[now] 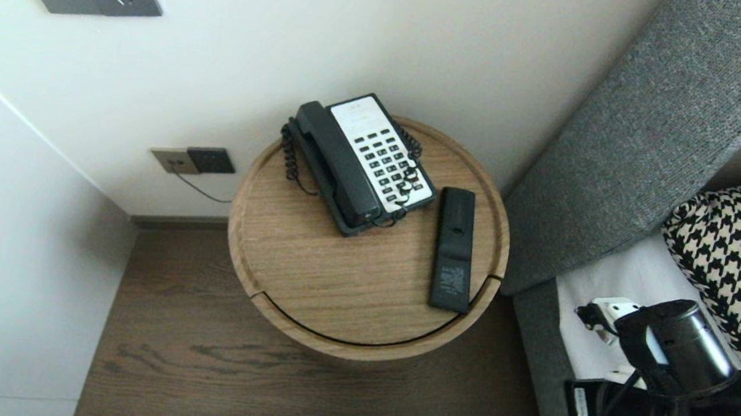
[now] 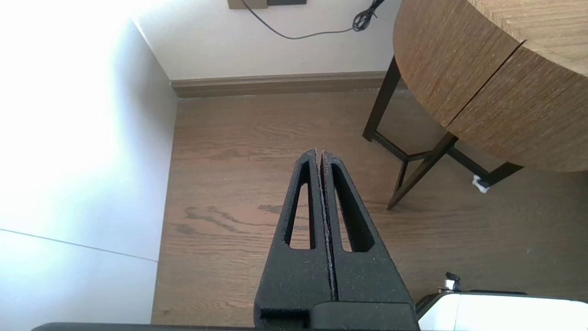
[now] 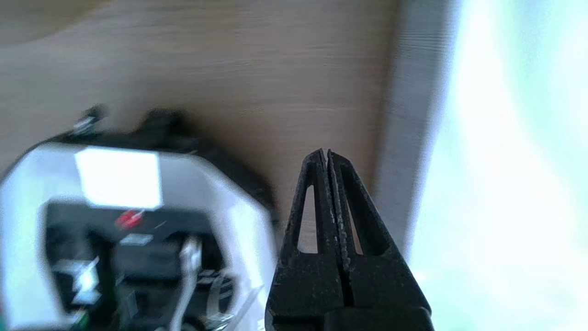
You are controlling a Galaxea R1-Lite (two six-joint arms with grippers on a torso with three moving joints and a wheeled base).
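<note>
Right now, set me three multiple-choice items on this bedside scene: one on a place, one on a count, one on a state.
1. Where does the black remote lie on the round table?
A. Beside the telephone, on the side toward the bed
B. On top of the keypad
C. Under the handset

2. How many things lie on the table?
A. One
B. Two
C. Four

3. How does the left hand stand?
A. Wide open
B. Shut on a cable
C. Shut and empty

Answers:
1 A: the remote lies flat on the wood next to the telephone, nearer the bed.
2 B: only the telephone and the remote are on it.
3 C: it is closed tip to tip with nothing gripped.
</note>
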